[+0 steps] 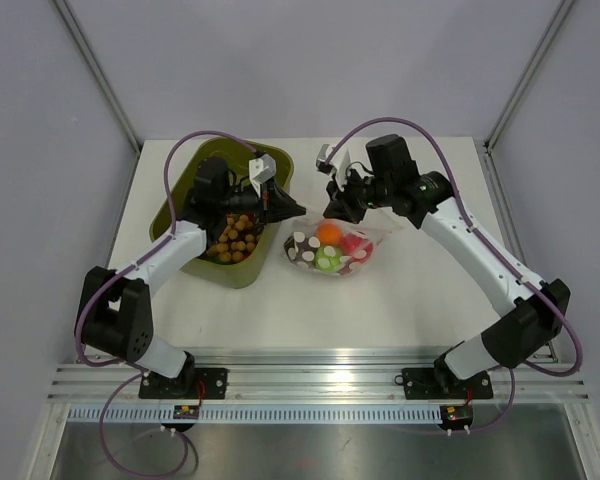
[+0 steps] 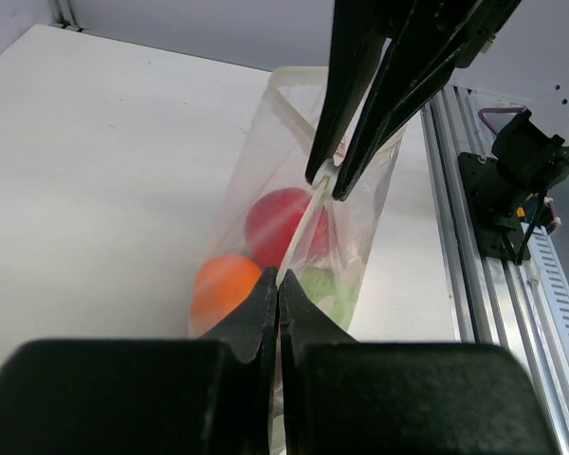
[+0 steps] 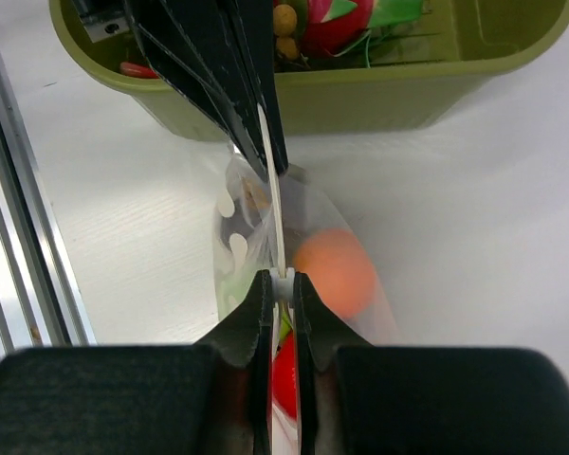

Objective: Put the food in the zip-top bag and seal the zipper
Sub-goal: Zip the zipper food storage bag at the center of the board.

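Right wrist view: my left gripper [image 3: 271, 163] and right gripper [image 3: 283, 284] pinched the thin zipper [image 3: 275, 223] of the crinkly clear bag [image 3: 235, 232], glossy toy food [image 3: 334, 273] below.

An olive-green plastic tub [image 1: 238, 272] stands on the far left part of a white table [image 1: 410, 300]. A ribbed aluminium rail [image 1: 320, 388] runs along the table's near edge, with pale grey walls [image 1: 300, 60] behind.

A robotics lab test cell. A left arm [image 1: 160, 255] and right arm [image 1: 480, 255] are bolted to a slotted aluminium rail [image 1: 320, 385] at the edge of a white table [image 1: 420, 310]. Plain grey panels [image 1: 40, 150] and metal corner posts [image 1: 98, 72] box it in, purple cables [image 1: 395, 120] loop free, and toy food [image 1: 329, 232] serves as props.
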